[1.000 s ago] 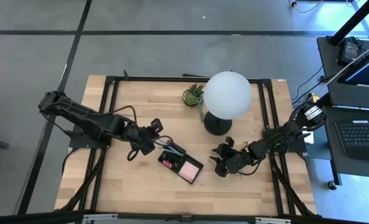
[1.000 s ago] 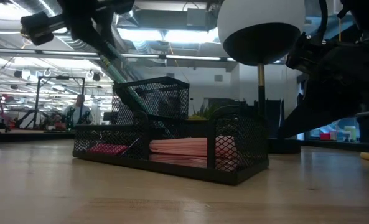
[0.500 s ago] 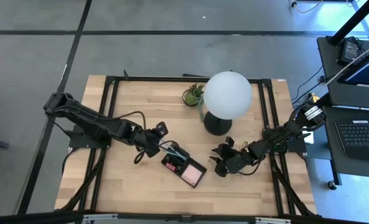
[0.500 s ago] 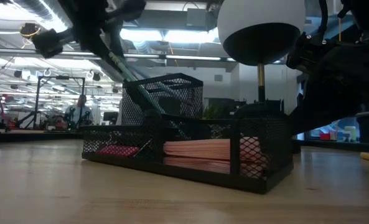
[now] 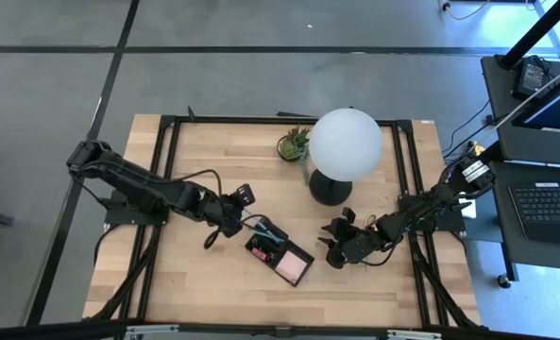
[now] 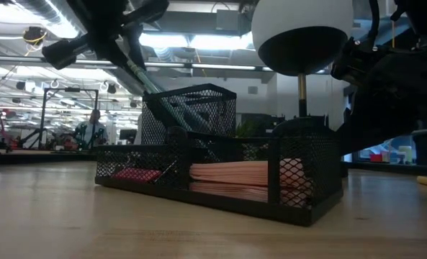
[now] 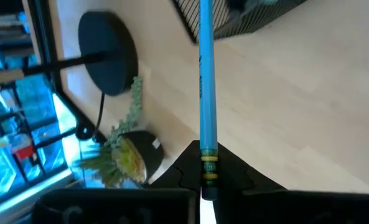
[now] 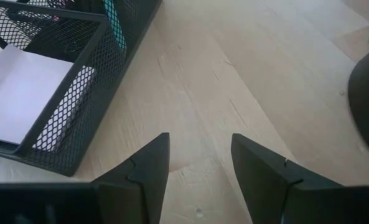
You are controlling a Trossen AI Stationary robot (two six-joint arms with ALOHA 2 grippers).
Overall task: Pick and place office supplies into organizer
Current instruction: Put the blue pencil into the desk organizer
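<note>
Showing the wooden table (image 5: pixel 166 274) from above, the high view places the left gripper (image 5: pixel 237 220) just beside the upper-left end of the organizer (image 5: pixel 280 251), a low black mesh tray lying askew near the table's middle. Its fingers are closed on a light-blue pencil (image 7: pixel 205 93); in the left wrist view the pencil runs straight out from between the dark fingers, with its banded end clamped at the fingertips and its far end reaching the mesh wall of the organizer. In the low view the pencil (image 6: pixel 137 75) slants down from the gripper into the tall rear compartment of the tray. A square pink sticky-note pad (image 5: pixel 296 268) lies flat in the large compartment at the organizer's lower-right end; a pink item shows in the low compartment at the other end. The right gripper (image 5: pixel 334 247) waits over bare wood to the right of the organizer, well apart from it, fingers spread and holding nothing, as the right wrist view confirms (image 8: pixel 200 171). Behind the tray stand a white globe lamp (image 5: pixel 346 144) and a small potted plant (image 5: pixel 294 144)
</note>
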